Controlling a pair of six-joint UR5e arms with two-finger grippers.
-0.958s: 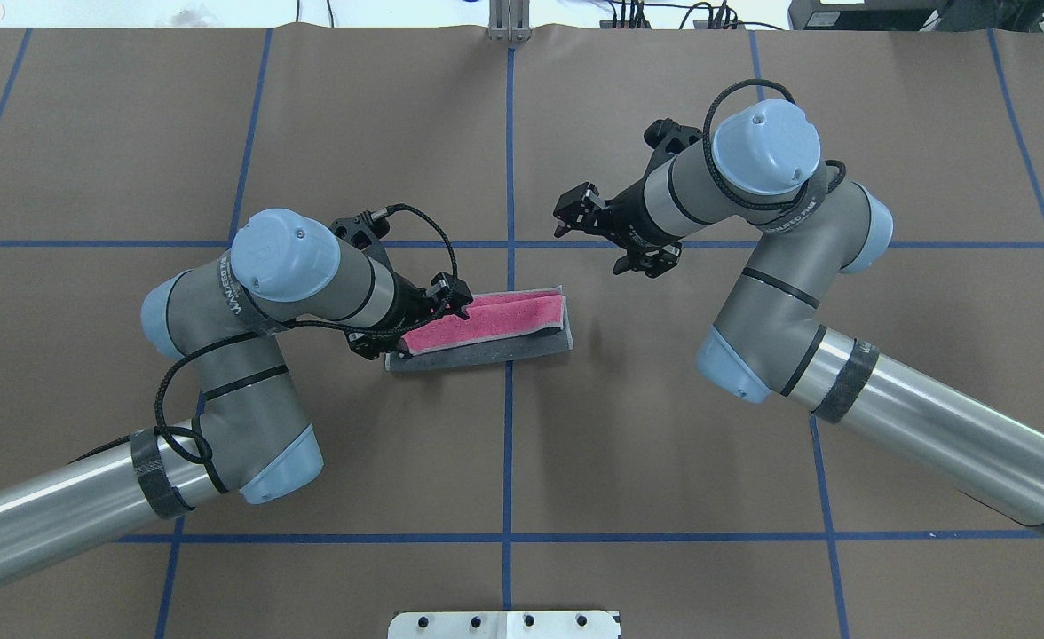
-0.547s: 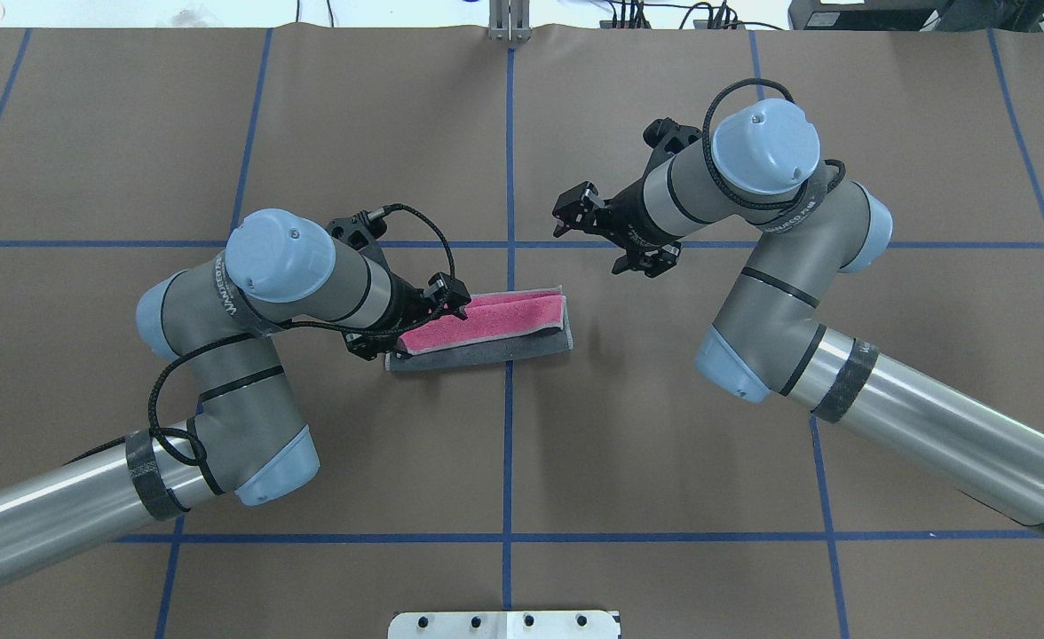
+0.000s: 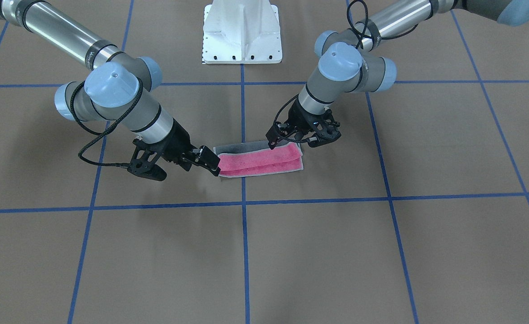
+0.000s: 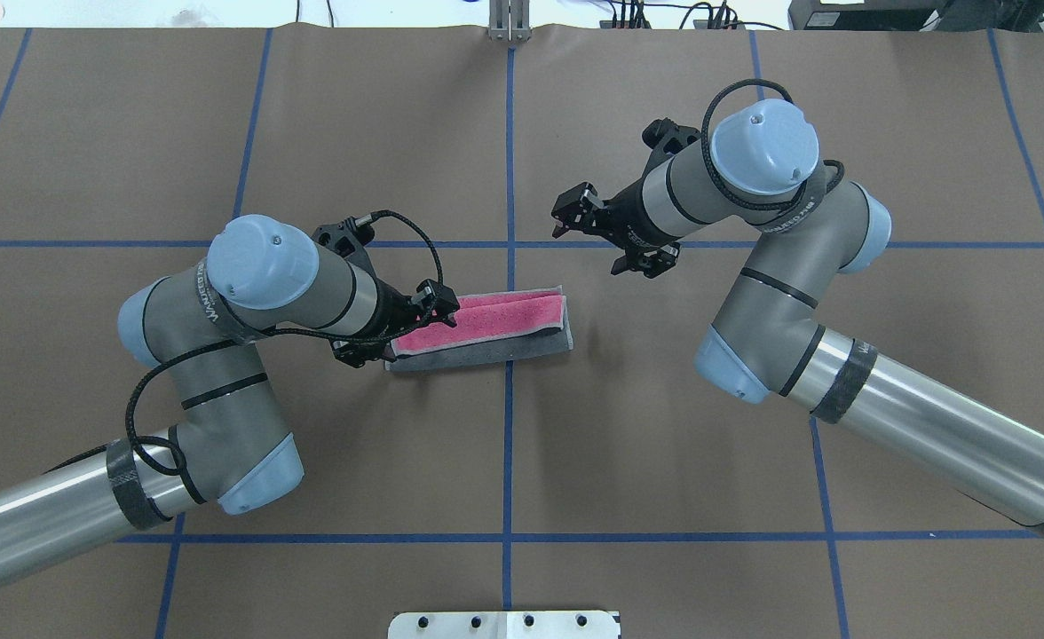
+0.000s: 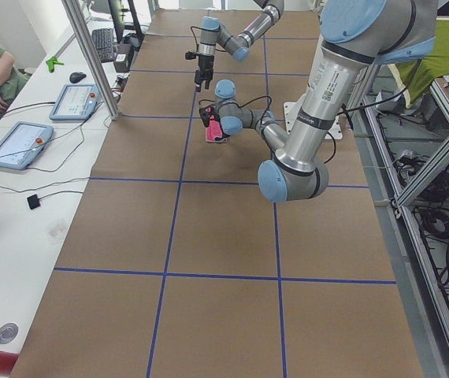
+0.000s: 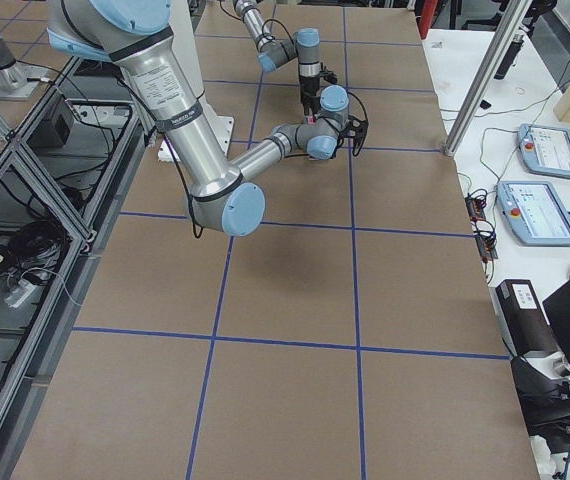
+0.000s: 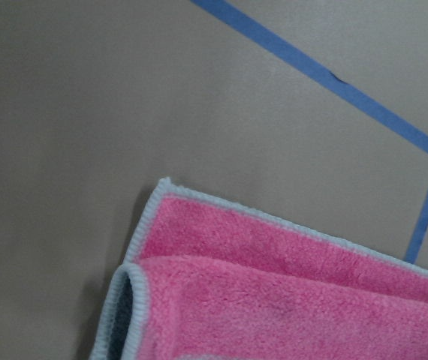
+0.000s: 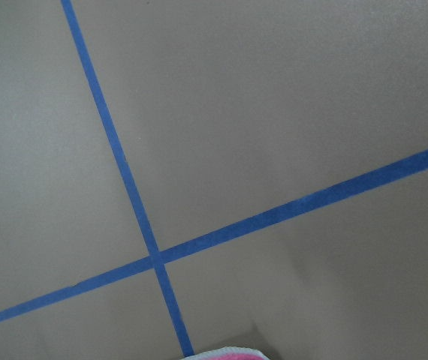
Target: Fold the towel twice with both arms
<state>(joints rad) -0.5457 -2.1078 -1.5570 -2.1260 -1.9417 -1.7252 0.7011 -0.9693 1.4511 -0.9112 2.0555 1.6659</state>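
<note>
Shift since earlier: left arm (image 4: 247, 284) has drawn back toward the overhead view's left, and the left pincer (image 3: 301, 139) now sits at the towel's (image 4: 486, 330) left end. The towel and right arm (image 4: 779, 293) are unchanged.
White base (image 4: 504, 624): bottom centre edge of the overhead view.
Left arm pose: enters from lower left, elbow folded, wrist pointing right and tilted down.
Left pincer: jaws spread, gripping nothing. Cannot tell whether it touches the cloth.
Towel: folded into a long strip lying flat on the worktop (image 4: 664, 444). It is pink on top, with a grey layer along its near edge, and it straddles the centre blue tape line (image 4: 508, 444), just left of frame centre.
Right arm pose: enters from lower right, elbow bent, wrist aimed left.
Right pincer (image 4: 593, 244): jaws spread, empty, raised over the worktop to the upper right of the towel and apart from it.
</note>
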